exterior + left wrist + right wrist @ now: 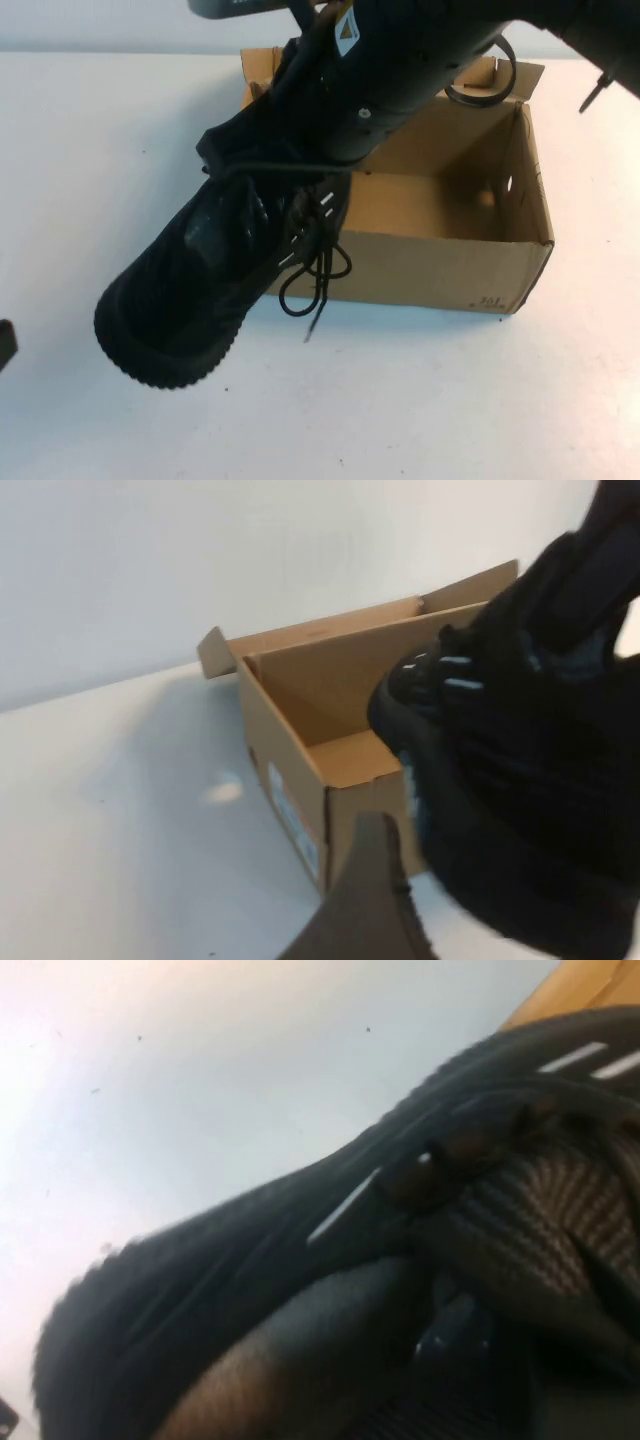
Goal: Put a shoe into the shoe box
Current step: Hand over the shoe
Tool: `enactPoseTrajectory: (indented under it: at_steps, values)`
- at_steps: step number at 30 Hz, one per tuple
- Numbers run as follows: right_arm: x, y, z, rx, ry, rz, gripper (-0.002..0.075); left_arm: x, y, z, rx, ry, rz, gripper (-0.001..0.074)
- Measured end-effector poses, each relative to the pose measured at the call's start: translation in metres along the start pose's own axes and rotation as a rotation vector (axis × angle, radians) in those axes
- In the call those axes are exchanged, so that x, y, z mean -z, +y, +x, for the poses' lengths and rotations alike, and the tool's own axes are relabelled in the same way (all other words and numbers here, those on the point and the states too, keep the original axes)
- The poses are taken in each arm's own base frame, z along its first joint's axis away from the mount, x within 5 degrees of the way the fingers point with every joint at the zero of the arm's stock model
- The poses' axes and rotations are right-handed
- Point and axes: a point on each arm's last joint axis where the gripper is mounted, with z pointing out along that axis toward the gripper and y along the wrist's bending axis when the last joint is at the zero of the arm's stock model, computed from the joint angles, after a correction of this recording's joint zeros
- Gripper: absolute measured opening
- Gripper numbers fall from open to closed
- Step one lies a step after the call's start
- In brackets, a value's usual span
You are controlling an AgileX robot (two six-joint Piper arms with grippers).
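A black mesh sneaker, the shoe (190, 290), hangs above the white table (420, 400) in the near foreground of the high view, its heel pointing toward the robot's left and tilted down, its dark ridged sole (150, 355) nearest the camera. Black laces (315, 275) dangle loose from its middle, just in front of the box's near wall. The right gripper (300, 165) reaches in from the top of the high view, its jaws clamped on the shoe at the collar; its own wrist view shows little but mesh, a silvery lace accent (342, 1218) and a dark finger (300, 1360) pressed close against the upper. At the far left edge of the high view, only a dark tip of the left gripper (6, 345) shows; whether its jaws stand apart or together cannot be told, and one dark finger (365, 900) rises in the foreground of its wrist view. Behind the shoe, the shoe box (440, 245), brown corrugated cardboard, sits open on the table with its flaps turned out, small dark print (490, 302) at its near right corner. The shoe's toe end overlaps the box's left side from above; the shoe is not inside it.
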Motion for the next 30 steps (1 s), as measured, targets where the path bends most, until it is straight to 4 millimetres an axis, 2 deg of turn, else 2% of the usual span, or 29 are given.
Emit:
enactPoseTrajectory:
  at_steps: [4, 14, 20, 30]
  values:
    - [-0.011, -0.005, -0.002, -0.022, 0.025, -0.005, -0.0006, -0.006, -0.003, -0.005, -0.013, 0.017, 0.061, 0.0559]
    - [-0.032, -0.007, -0.003, -0.03, 0.071, -0.01, -0.0006, -0.028, -0.001, -0.036, -0.179, 0.159, 0.191, 0.0569]
    - [-0.033, -0.007, -0.004, -0.03, 0.071, -0.012, -0.0006, -0.051, 0.003, -0.035, -0.17, 0.265, 0.24, 0.0569]
    - [-0.03, -0.011, -0.02, -0.062, 0.025, -0.053, -0.0006, -0.054, 0.0, -0.035, -0.231, 0.262, 0.298, 0.0569]
